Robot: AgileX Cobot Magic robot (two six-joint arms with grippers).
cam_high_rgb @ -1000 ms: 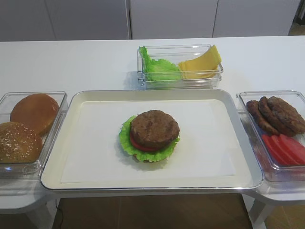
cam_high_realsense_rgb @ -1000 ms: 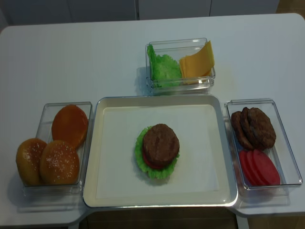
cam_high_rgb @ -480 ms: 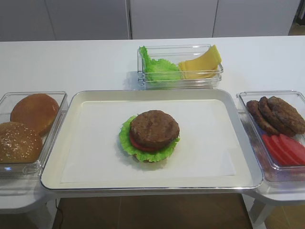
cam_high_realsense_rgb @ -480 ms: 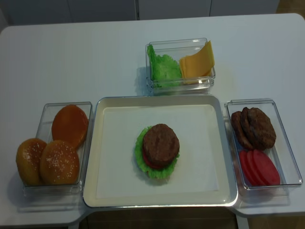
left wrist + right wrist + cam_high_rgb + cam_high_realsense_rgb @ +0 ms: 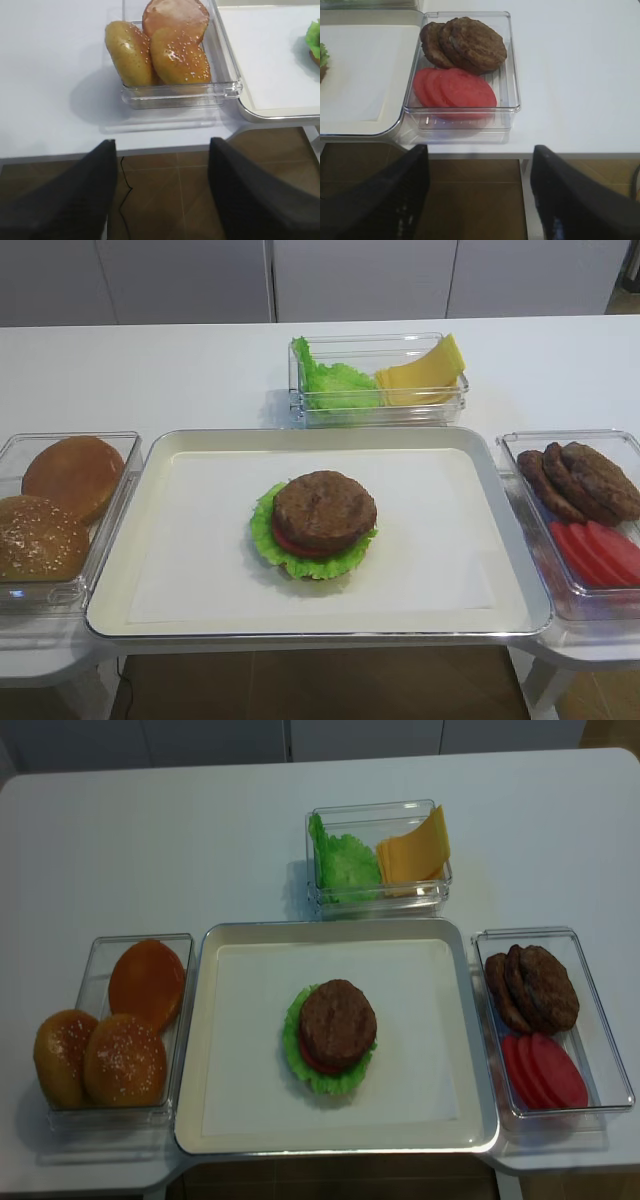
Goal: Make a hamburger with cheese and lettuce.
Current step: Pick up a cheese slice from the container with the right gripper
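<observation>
Nothing has moved; both the left gripper (image 5: 160, 190) and right gripper (image 5: 477, 195) hang spread, empty. Cheese (image 5: 412, 848) looks thin, floppy; pinch its raised upper edge for the hamburger (image 5: 337, 1025).

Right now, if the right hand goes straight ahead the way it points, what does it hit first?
Probably the clear container holding the tomato slices and loose patties. The open right hand sits off the table edge, aimed at its near wall; height is hard to judge.

Open white liner surrounds the hamburger (image 5: 332, 1037) on every side of the metal tray (image 5: 484, 1050), leaving room to reach it from above or any edge. Clear bins crowd the tray's left, right and far rims: buns (image 5: 122, 1020), patties (image 5: 532, 986), and cheese (image 5: 412, 848) beside lettuce (image 5: 343, 863).
</observation>
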